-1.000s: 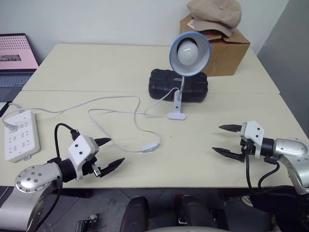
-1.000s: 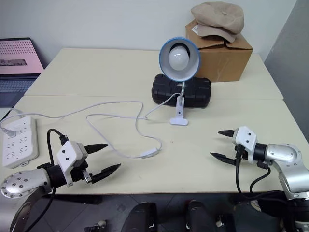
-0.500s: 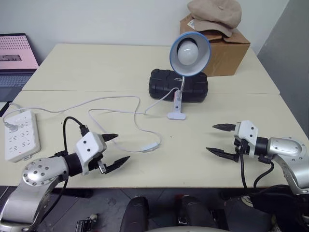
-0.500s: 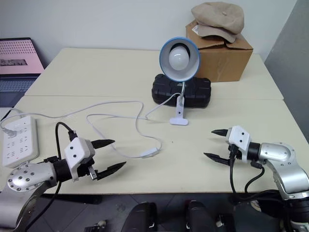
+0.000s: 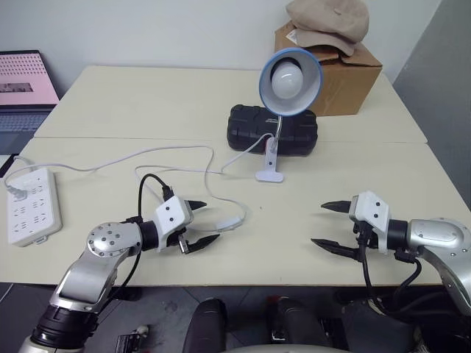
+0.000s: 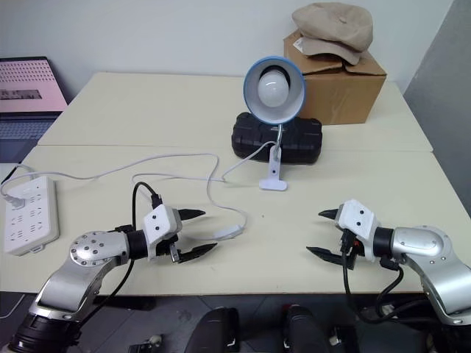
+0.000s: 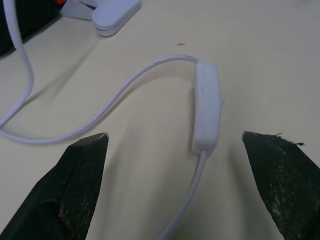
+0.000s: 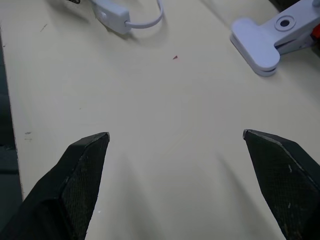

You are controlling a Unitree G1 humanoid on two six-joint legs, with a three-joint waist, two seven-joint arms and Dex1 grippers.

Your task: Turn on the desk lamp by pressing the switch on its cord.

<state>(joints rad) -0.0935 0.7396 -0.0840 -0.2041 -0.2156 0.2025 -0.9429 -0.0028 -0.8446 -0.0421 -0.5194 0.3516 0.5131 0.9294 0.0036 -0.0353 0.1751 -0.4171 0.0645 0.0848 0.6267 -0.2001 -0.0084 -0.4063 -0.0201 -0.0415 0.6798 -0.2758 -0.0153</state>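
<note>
1. The small desk lamp (image 5: 288,77), with its round blue-rimmed shade, big white bulb and thin silver neck, stands on its white clip at the middle of the pale cream desk (image 5: 147,103), facing the robot; the bulb looks unlit, so I judge the job not yet done.
2. Its thin white cord (image 5: 176,170) loops across the desk toward the white power strip (image 5: 29,206) at the left edge, where it seems to be plugged in, which is why so much slack lies in front.
3. The slim white oblong switch (image 7: 207,112) sits in that cord, flat on the desk near the front edge, left of the lamp's clip.
4. The left gripper (image 5: 199,222) hovers just beside the switch with its black jaws spread wide and holding nothing; in the wrist view the switch lies between the two tips, so it looks lined up for a press or pinch.
5. The right gripper (image 5: 328,224) hangs over bare desk well apart from the switch, jaws also released and empty.
6. Behind the lamp lies a closed black plastic case (image 5: 272,126), contents hidden.
7. A brown cardboard box (image 5: 338,73) at the far right is shut, with a beige cap (image 5: 325,22) on top.
</note>
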